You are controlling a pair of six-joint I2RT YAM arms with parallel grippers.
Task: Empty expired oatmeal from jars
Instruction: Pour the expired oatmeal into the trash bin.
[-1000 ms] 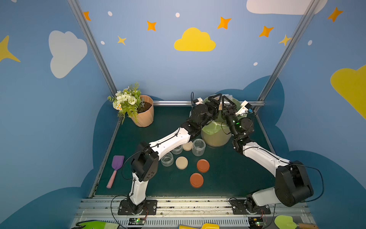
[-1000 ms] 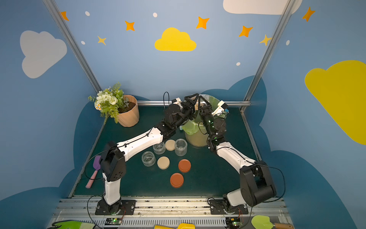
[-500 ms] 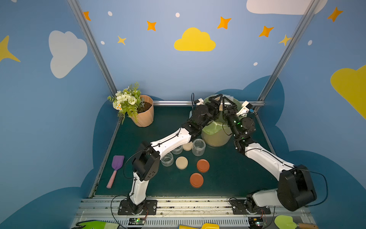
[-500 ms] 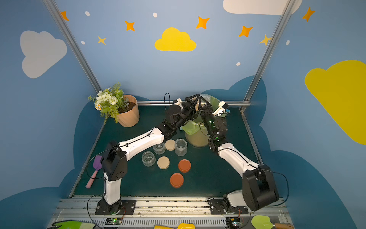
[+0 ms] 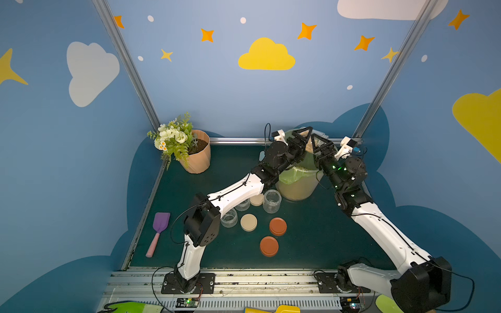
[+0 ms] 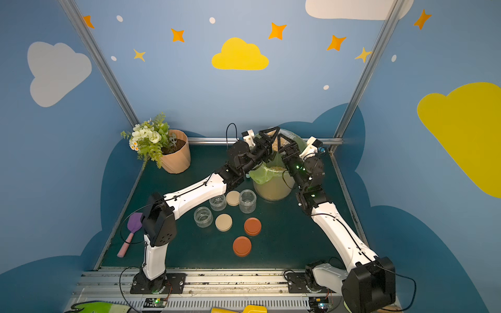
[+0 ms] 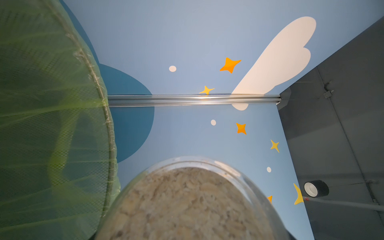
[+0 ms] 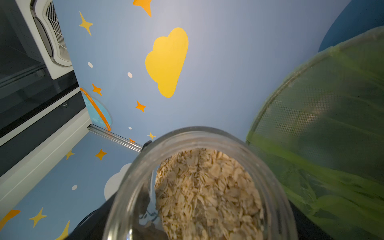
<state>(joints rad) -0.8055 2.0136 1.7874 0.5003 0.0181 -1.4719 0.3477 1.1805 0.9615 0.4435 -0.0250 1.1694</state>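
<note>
jars (image 5: 272, 200): 4, 3 empty | lids (image 5: 248, 222): 4 | left claw (image 5: 303, 133) pinches oatmeal (image 8: 207, 193) jar (image 8: 197, 134) | right claw (image 5: 316, 138): grip unclear

Blue walls (image 5: 244, 103); yellow cloud (image 5: 266, 55)

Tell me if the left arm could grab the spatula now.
Probably not yet: the left gripper is shut on the jar above the bin. The spatula lies in the open near that arm's base, so once freed it likely could.
</note>
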